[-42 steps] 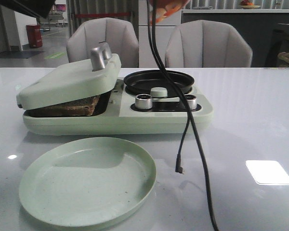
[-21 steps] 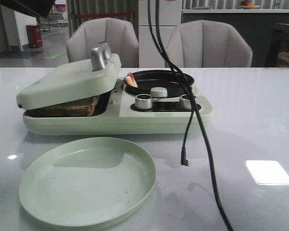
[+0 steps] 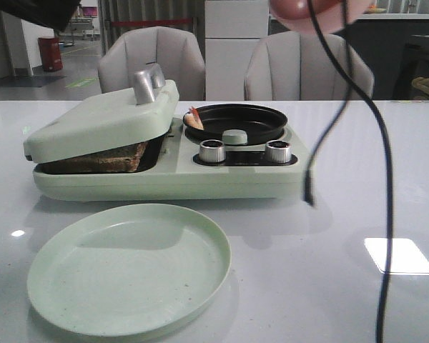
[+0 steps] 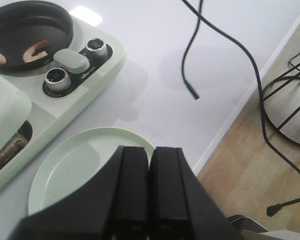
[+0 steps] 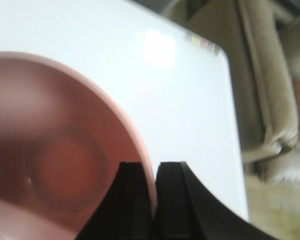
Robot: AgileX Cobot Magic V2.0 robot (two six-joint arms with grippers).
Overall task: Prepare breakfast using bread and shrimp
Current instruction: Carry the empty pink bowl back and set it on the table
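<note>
From the front, a pale green breakfast maker (image 3: 171,168) sits toward the far left part of the glossy white table (image 3: 357,179), its hinged lid (image 3: 104,118) tilted over a browned slice of bread (image 3: 104,158) that shows as a dark edge in the gap. On the machine's right half, a small curled orange-pink shrimp (image 3: 194,118) lies at the left inner rim of the round black frying pan (image 3: 236,121), above two silver knobs (image 3: 213,151). A round pale green plate (image 3: 129,268) rests near the front edge, just in front of the machine. A pink bowl (image 3: 307,13) hangs high over the far side, with a black cable (image 3: 385,214) dangling before it. In the left wrist view, the left gripper (image 4: 150,192) has its black fingers (image 4: 132,190) pressed together on nothing, above the plate's (image 4: 80,170) rim; two shrimp pieces (image 4: 35,50) lie in the pan (image 4: 30,30). In the right wrist view, the right gripper (image 5: 152,192) is clamped on the rim of the blurred pink bowl (image 5: 55,160), over the white tabletop (image 5: 180,100).
</note>
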